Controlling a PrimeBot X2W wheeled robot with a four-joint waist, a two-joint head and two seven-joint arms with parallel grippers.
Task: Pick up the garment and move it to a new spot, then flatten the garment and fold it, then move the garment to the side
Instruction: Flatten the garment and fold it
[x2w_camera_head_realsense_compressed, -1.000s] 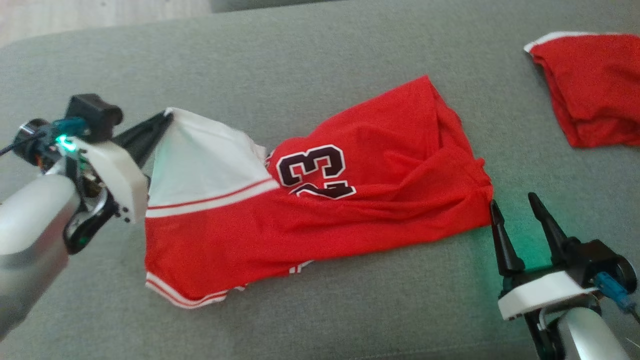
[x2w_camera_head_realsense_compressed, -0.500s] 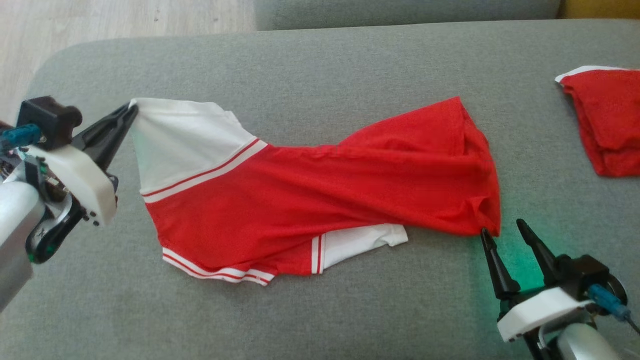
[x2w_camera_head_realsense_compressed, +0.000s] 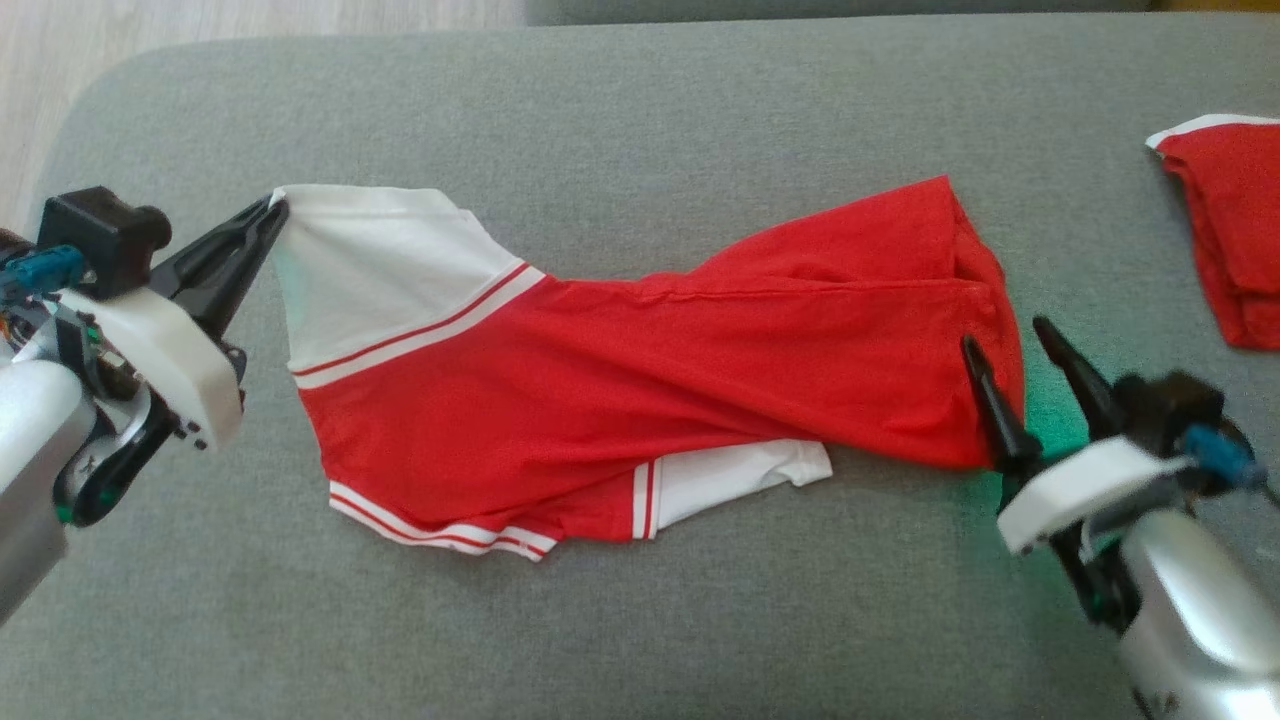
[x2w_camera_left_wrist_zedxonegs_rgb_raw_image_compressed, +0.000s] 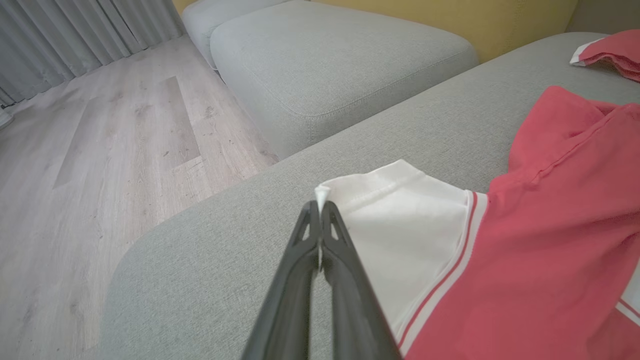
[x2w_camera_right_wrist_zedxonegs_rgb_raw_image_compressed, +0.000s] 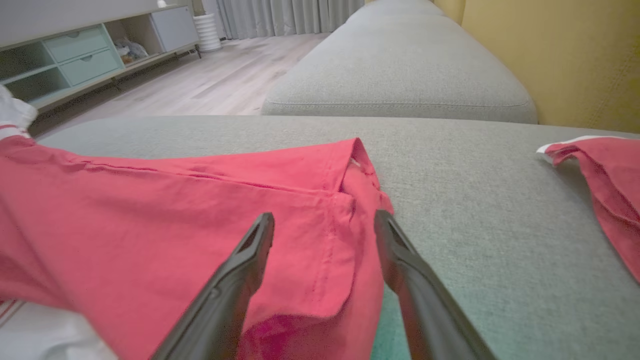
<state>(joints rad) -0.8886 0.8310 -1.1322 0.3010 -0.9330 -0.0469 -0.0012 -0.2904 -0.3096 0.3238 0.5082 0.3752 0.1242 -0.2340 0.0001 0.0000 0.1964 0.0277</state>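
At the near right edge of the grey sofa cushion (x2w_camera_head_realsense_compressed: 640, 110), the right gripper (x2w_camera_head_realsense_compressed: 1002, 332) has come forward from just beside the hem corner. Its jaws stand apart and now straddle the red hem, unclosed. The red-and-white jersey (x2w_camera_head_realsense_compressed: 640, 370) lies stretched but twisted, its white sleeve corner clamped in the left gripper's (x2w_camera_head_realsense_compressed: 278, 207) jaws. A second pinch would likely allow flattening. Farther right, another red garment (x2w_camera_head_realsense_compressed: 1230, 230) lies well apart.

Through the right wrist camera I saw my right gripper (x2w_camera_right_wrist_zedxonegs_rgb_raw_image_compressed: 324, 216) spread wide at bottom centre, with the edge of the red garment (x2w_camera_right_wrist_zedxonegs_rgb_raw_image_compressed: 175, 215) lying between its fingers on the grey sofa (x2w_camera_right_wrist_zedxonegs_rgb_raw_image_compressed: 475, 225). A second red cloth (x2w_camera_right_wrist_zedxonegs_rgb_raw_image_compressed: 612, 175) lay at the frame's right edge.
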